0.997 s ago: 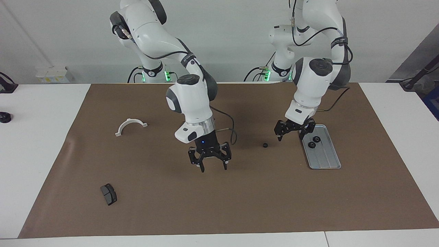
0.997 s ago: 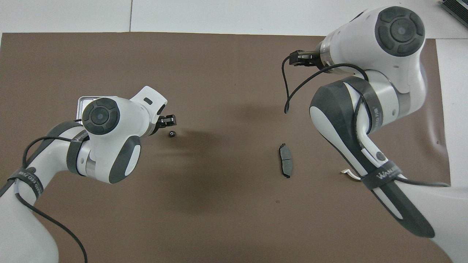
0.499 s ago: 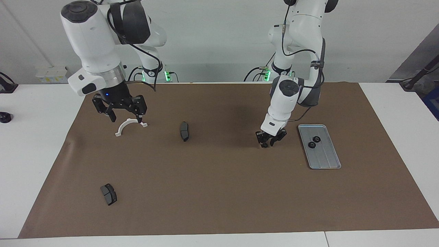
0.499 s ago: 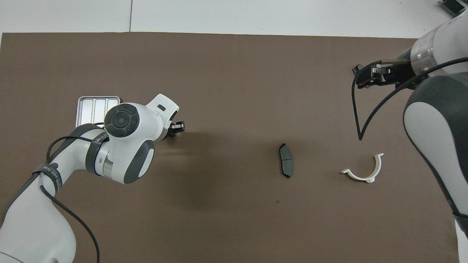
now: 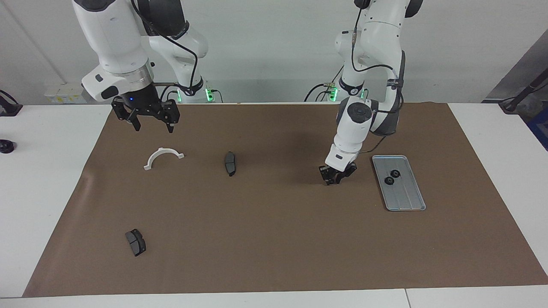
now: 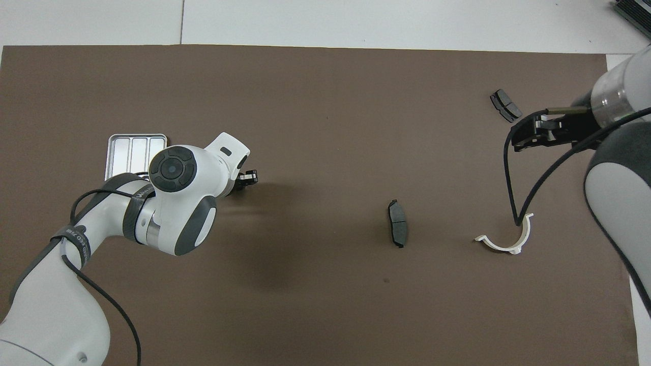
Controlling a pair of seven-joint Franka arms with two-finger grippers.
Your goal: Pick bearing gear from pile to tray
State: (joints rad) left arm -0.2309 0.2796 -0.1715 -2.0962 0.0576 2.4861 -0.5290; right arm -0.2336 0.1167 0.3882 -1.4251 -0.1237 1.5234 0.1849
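Up over the mat's edge above the white bracket [image 5: 163, 157], the right gripper [image 5: 147, 122] moves with fingers spread and empty. The left gripper [image 5: 335, 178] is down on the mat beside the tray [image 5: 406, 201], where a gear lay; whether it has it, I cannot tell. Two gears [image 5: 392, 177] sit in the tray, so I judge the next move a lift across.

Left pincer [image 5: 332, 179] low on the mat beside the tray [image 5: 410, 197]; right pincer [image 5: 152, 124] hangs raised.

Tray [image 5: 404, 199]: flat, silver-grey, ridged, lying toward the left arm's end. Two small black gears [image 5: 392, 177] rest in its half nearer the robots, just beside each other.
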